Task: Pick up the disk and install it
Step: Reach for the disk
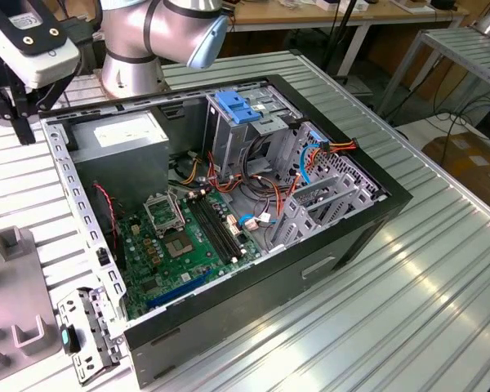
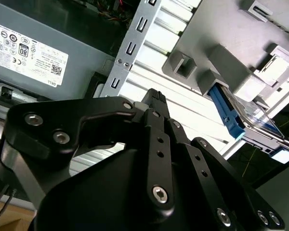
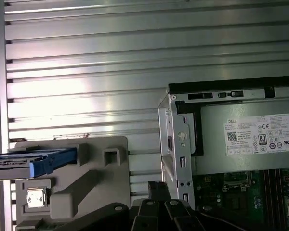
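Observation:
The disk (image 3: 36, 161) stands on edge in a grey holder (image 3: 103, 180) on the ribbed table, beside the open computer case. Its blue rail (image 2: 227, 114) faces outward and its silver face (image 2: 260, 124) carries a pale label. My gripper (image 2: 155, 96) hangs above the table between the holder and the case corner, apart from the disk. Its black fingers meet at the tip, shut, with nothing between them. In the exterior view the gripper (image 1: 18, 114) is at the far upper left, outside the case wall. The fingertips (image 3: 156, 186) also show in the first wrist view.
The open computer case (image 1: 367, 220) holds a green motherboard (image 1: 188, 237), a grey power supply (image 1: 118, 135) and a metal drive cage with a blue top (image 1: 241, 110). Orange and blue cables (image 1: 310, 159) run by the cage. The grey holder (image 1: 12, 278) lies at the exterior view's left.

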### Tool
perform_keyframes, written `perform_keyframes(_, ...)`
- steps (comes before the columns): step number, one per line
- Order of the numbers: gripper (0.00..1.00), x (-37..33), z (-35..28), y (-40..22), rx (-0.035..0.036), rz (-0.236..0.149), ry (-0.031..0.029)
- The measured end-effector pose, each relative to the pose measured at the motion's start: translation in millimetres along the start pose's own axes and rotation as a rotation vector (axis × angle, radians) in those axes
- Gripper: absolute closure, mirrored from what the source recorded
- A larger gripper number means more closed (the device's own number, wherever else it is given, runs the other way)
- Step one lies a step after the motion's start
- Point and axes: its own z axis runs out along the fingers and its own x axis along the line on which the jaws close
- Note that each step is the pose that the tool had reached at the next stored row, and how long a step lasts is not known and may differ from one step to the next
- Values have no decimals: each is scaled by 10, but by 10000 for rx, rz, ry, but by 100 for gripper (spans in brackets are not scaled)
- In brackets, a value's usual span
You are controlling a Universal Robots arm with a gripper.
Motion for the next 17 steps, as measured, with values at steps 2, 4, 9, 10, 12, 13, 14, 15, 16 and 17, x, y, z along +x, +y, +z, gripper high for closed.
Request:
perform_keyframes(2,89,62,19,7,0,-229,10)
perform_keyframes(4,89,118,27,39,4,-447,22)
perform_keyframes(9,89,298,29,39,4,-447,21)
perform_keyframes(10,89,327,29,37,4,-447,21)
perform_keyframes(12,89,418,30,31,3,-447,21)
perform_keyframes(13,89,447,30,30,3,-447,21)
perform_keyframes(14,89,497,30,27,4,-447,22)
perform_keyframes(15,89,527,31,25,4,-448,21)
perform_keyframes(16,89,553,31,24,4,-447,21)
perform_keyframes(17,89,581,32,22,3,-447,21)
